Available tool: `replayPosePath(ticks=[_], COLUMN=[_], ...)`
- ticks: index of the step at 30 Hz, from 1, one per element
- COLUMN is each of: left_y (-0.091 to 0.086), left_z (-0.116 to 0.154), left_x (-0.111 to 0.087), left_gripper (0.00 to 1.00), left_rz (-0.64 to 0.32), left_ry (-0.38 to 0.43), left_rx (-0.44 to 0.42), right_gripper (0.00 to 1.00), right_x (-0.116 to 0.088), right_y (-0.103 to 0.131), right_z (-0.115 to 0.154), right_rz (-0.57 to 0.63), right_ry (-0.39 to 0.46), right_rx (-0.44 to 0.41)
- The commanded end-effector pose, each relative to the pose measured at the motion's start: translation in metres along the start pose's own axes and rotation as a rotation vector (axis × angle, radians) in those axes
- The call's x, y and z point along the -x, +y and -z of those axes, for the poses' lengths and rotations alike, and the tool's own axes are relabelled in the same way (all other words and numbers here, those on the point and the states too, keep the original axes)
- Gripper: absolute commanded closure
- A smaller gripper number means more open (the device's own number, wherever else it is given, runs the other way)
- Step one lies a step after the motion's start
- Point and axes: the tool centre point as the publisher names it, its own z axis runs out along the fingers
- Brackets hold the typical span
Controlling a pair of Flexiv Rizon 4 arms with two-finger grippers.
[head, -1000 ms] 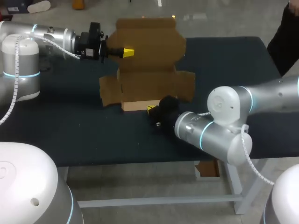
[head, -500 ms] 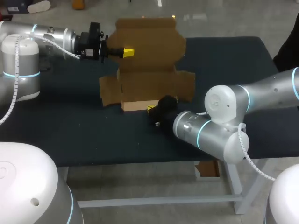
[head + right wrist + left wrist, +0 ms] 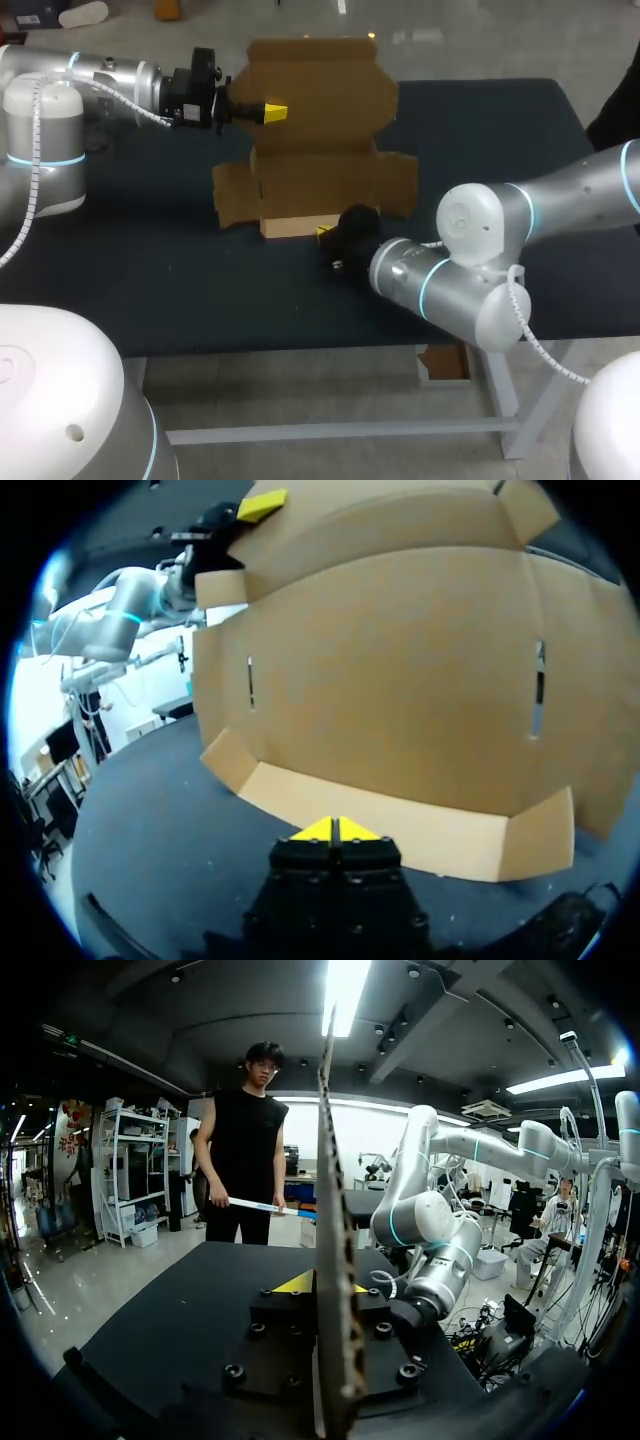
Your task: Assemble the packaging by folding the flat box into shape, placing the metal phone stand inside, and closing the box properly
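Your flat box stands upright on the table, opened out and not yet folded into shape. The left gripper holds it high on one side edge. In the left wrist view the cardboard runs edge-on straight between the yellow tips, which press it from both sides, so those jaws are clamped on the box.

The right gripper sits low over the table, facing the box's broad brown panel. Its two yellow tips meet with nothing between them. Just ahead of those tips lies the lighter bottom flap, turned out toward them, and you can see a narrow slit in the panel on either side. The left gripper shows above, at the box's top corner.
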Motion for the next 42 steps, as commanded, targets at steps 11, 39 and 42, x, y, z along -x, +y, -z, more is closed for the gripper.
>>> replayPosePath(ticks=[11,39,42], left_y=[0.002,0.018,0.021], left_z=[0.0,-0.009,-0.011], left_x=[0.0,-0.023,-0.025], left_gripper=[1.0,1.0,1.0], left_rz=[-0.001,0.01,0.004], left_ry=[0.005,0.022,0.027], left_rx=[-0.002,0.028,0.032], right_gripper=[1.0,1.0,1.0], right_x=[0.003,0.003,0.003], right_y=[-0.007,-0.007,-0.007], right_z=[-0.006,-0.006,-0.006], right_rz=[-0.021,-0.021,-0.021], right_ry=[-0.013,-0.013,-0.013], right_rx=[0.008,0.008,0.008])
